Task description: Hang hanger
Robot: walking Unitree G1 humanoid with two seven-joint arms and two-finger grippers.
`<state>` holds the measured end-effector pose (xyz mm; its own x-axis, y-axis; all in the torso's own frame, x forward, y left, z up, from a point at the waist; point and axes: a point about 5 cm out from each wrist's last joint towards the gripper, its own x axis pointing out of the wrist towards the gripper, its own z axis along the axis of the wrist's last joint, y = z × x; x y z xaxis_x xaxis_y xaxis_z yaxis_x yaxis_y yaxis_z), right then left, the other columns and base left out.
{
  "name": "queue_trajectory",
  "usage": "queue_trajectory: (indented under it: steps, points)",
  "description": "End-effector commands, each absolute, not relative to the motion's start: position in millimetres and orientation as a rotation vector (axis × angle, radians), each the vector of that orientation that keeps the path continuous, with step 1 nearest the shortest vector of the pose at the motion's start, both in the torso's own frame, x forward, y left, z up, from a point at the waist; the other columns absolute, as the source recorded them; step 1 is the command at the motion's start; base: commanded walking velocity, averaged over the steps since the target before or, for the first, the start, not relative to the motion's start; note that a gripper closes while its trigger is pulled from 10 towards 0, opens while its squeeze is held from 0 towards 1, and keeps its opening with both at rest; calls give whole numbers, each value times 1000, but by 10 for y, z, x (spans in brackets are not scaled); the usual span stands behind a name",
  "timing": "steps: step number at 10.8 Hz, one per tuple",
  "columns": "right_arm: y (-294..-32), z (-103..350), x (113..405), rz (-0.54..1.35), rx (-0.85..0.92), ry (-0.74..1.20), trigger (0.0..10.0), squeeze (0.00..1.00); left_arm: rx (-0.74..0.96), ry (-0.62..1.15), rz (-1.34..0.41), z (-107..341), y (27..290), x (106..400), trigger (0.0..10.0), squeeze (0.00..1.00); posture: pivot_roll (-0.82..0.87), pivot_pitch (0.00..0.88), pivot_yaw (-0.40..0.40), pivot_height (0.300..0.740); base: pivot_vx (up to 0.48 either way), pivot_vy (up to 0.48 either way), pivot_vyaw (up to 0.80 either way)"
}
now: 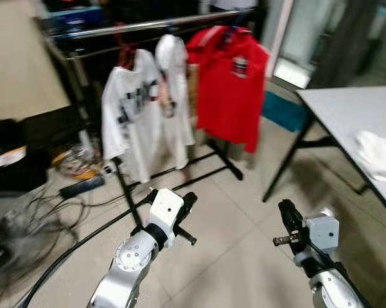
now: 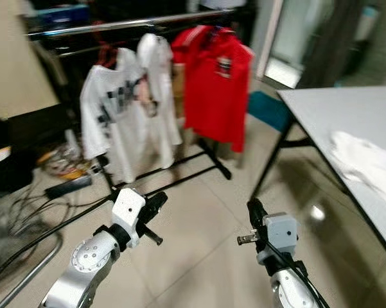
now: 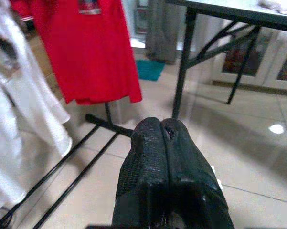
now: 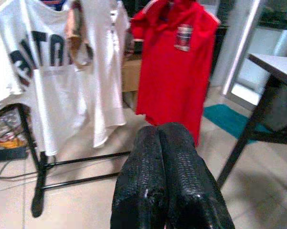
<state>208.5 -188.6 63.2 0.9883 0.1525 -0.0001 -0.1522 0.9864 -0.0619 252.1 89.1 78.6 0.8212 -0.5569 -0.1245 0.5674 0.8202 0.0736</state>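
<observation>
Standing short of clothes rack [image 1: 148,25], I judged approach step, nothing in hand. White shirts [image 1: 131,109] hung at rack's left end, red shirt [image 1: 231,83] beside them. Left gripper [image 1: 187,204] empty, jaws pressed together. Right gripper [image 1: 286,217] likewise. Hanger to hang unseen; white cloth [image 1: 379,154] lay on table [image 1: 334,109]. Next I needed a pickup.

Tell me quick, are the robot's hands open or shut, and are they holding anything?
Left gripper: shut, holding nothing.
Right gripper: shut, holding nothing.
</observation>
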Motion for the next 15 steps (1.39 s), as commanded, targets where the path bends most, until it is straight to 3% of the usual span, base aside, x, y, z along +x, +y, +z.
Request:
queue_trajectory:
  steps: [1, 7, 11, 15]
  points:
    - [-1925, 631, 2105, 139, -70, 5, 10000, 0, 123, 93, -607, 794, 863, 2542, 10000, 0, -9, 47, 3, 740, 0, 0, 644]
    - [-1985, 621, 2178, 105, -75, 8, 10000, 0, 121, 83, -588, 805, 875, 2554, 10000, 0, 11, 37, -7, 740, 0, 0, 179]
    - [-1930, 595, 2224, 97, -78, 5, 10000, 0, 125, 77, -560, 818, 926, 2566, 10000, 0, 40, 38, -4, 740, 0, 0, 614]
    - [-1939, 549, 2270, 80, -64, 31, 10000, 0, 115, 69, -517, 827, 965, 2590, 10000, 0, 48, 37, -4, 740, 0, 0, 0]
